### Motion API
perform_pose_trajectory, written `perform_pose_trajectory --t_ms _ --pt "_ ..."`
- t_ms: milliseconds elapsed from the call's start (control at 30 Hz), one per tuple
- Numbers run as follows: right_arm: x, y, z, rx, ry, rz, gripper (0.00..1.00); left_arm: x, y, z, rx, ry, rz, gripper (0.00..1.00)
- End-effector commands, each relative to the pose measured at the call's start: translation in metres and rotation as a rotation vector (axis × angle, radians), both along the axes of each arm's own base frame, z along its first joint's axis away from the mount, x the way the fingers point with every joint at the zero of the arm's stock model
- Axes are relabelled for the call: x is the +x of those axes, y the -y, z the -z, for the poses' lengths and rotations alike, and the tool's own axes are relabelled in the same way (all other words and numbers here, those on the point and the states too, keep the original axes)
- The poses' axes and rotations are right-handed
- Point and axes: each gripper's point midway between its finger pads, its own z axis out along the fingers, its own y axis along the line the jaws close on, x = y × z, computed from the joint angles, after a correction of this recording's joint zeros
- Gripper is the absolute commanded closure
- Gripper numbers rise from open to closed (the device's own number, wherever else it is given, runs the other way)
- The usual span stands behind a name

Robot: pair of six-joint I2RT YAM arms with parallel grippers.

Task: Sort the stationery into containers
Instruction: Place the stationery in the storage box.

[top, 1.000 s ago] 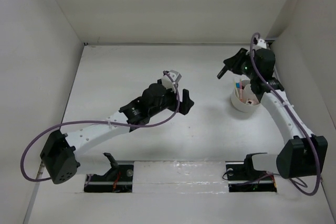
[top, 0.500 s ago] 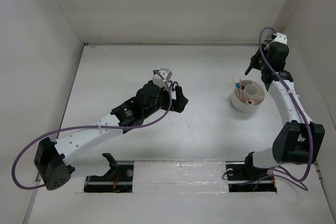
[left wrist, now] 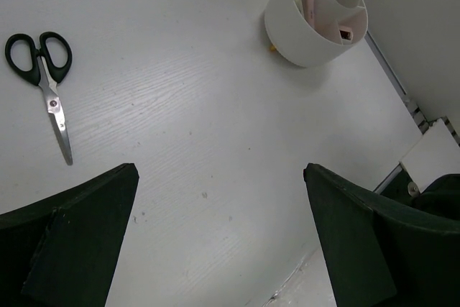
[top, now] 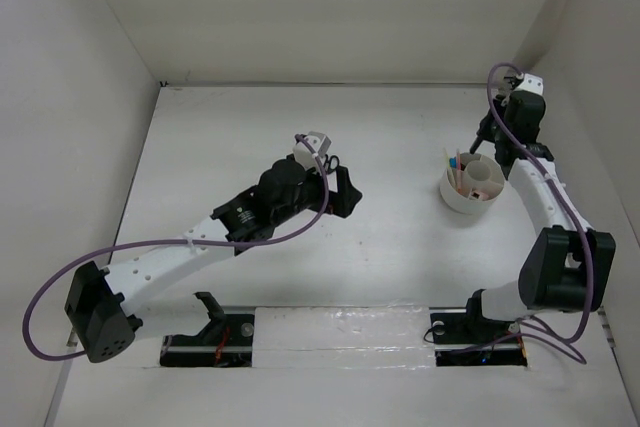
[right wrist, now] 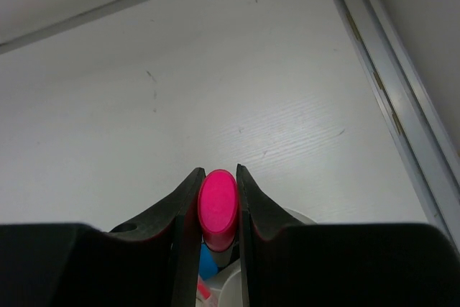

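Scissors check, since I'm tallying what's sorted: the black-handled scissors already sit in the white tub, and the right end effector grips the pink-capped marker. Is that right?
No. The left wrist view shows the black-handled scissors lying closed on the table, apart from the white tub. The right end effector does grip the pink-capped marker.

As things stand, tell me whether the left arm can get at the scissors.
Probably yes. The left hand is open and empty, and the scissors lie flat on the bare table ahead of it, with nothing between them.
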Motion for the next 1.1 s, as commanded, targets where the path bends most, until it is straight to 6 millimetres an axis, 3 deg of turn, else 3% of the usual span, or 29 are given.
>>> perform_pose_trajectory --t_ms 0,300,767,933,1067 --pt "0.005 0.007 0.004 -0.030 0.033 0.019 1.00 -0.004 0.004 -0.013 -0.053 0.034 0.032 0.00" --pt "0.003 0.002 0.031 -0.035 -0.010 0.005 1.00 -0.008 0.005 -0.014 -0.064 0.035 0.051 0.00" --pt "0.001 -0.002 0.051 -0.045 -0.048 0.014 0.95 -0.010 0.005 -0.021 -0.088 0.051 0.060 0.00" --pt "-0.005 -0.002 0.056 -0.053 -0.062 0.025 0.72 -0.011 0.004 -0.024 -0.095 0.057 0.060 0.00" --pt "-0.009 -0.007 0.058 -0.053 -0.063 0.014 0.66 -0.010 0.003 -0.024 -0.094 0.059 0.052 0.00"
